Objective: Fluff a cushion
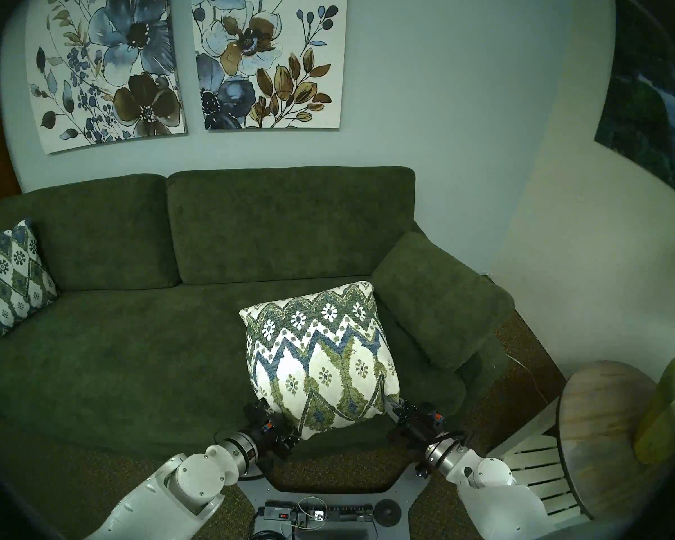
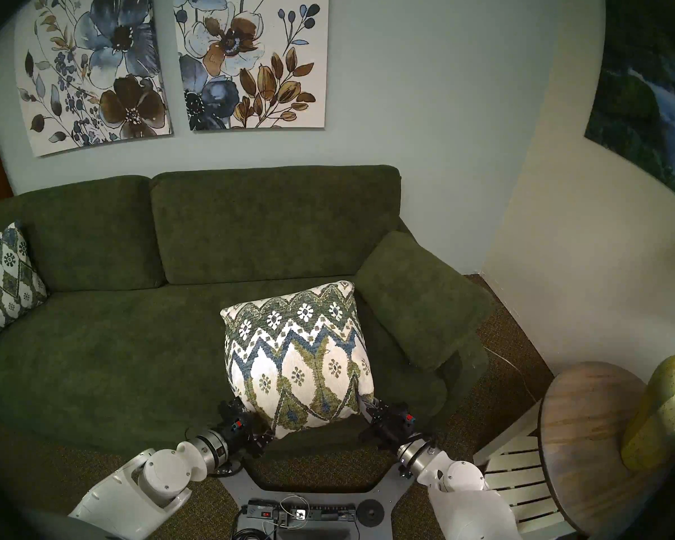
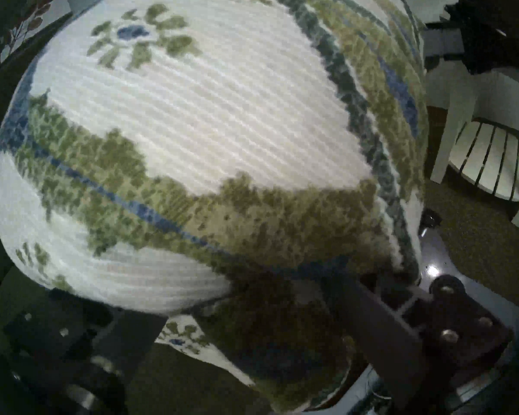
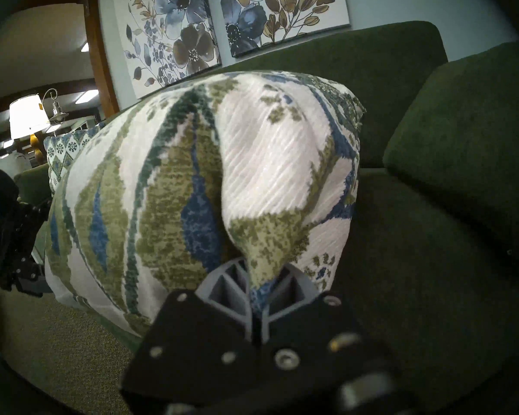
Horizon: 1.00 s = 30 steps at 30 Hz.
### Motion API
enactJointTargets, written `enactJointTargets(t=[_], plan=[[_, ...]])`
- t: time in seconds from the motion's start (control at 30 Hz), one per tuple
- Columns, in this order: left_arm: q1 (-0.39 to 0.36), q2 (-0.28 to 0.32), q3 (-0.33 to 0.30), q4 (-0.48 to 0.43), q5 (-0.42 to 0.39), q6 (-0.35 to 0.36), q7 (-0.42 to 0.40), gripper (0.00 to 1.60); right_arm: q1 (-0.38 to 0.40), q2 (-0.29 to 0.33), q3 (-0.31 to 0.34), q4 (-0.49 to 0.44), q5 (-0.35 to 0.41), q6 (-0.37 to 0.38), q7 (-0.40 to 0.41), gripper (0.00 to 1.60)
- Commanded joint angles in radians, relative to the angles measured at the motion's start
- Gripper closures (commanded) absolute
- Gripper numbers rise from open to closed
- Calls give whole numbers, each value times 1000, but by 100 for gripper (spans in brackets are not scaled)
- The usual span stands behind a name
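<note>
The patterned throw cushion (image 1: 320, 364) stood propped on the front of the dark green sofa (image 1: 114, 352), near the padded right armrest (image 1: 437, 297), its far corners tipped toward the backrest and its near edge lifted over the seat's front lip. It sat that way because the right gripper (image 4: 259, 288) had its jaws pinched tight on the near right corner, the fabric gathered into a deep fold running up from the grey fingers (image 4: 222, 285); that single clamp seemed to be what kept the cushion tilted up rather than lying flat. The left gripper (image 1: 277, 426) was at the opposite near corner, and in the left wrist view its dark fingers (image 3: 372, 309) stood spread wide either side of the bulging cover, so the jaws looked open, cradling the corner loosely rather than gripping it. Holding one corner fast while the other side was let go is probably a way to let the filling shift and spring back, which suits fluffing. The cushion looked plump and rounded through the middle, so the work appeared well along. A smaller, bluer matching cushion (image 1: 10, 278) leaned against the sofa's far left end, well apart and untouched. Beside the right arm stood a round wooden side table (image 1: 601, 422) over a white slatted shelf (image 1: 538, 473), close enough that a wide swing could catch it.
</note>
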Motion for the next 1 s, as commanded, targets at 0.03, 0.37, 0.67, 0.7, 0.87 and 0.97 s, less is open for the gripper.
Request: enactJointTargets(t=[0.03, 0.37, 0.67, 0.7, 0.87, 0.97], plan=[[76, -24, 47, -33, 21, 74, 13, 0, 4, 0, -7, -19, -2, -2, 12, 160], [174, 57, -35, -149, -4, 116, 51, 0, 3, 1, -8, -22, -1, 0, 14, 160], [211, 103, -101, -158, -81, -22, 36, 0, 3, 2, -9, -23, 0, 1, 14, 160], [217, 108, -106, -171, -86, -24, 33, 0, 3, 2, -9, -23, 0, 1, 14, 160], [243, 111, -119, -181, -141, -88, -1, 0, 3, 2, -9, -23, 0, 1, 14, 160], [268, 114, -138, -197, -204, -133, -32, 0, 3, 2, -9, -23, 0, 1, 13, 160]])
